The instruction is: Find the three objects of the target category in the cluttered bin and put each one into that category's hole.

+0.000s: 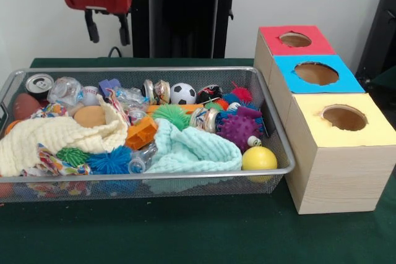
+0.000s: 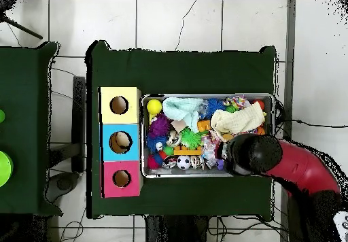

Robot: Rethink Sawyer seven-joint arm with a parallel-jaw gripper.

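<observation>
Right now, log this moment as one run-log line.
gripper: open, empty, above bin's far rim | bottles: one by can, one near front | boxes' holes: no bottle seen

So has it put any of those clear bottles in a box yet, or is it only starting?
It looks like only the start. The claw hangs open and empty above the bin, holding nothing. At least two clear bottles lie in the clutter. The blue box's hole shows something pale inside; I cannot tell what. All the sorting seems left.
</observation>
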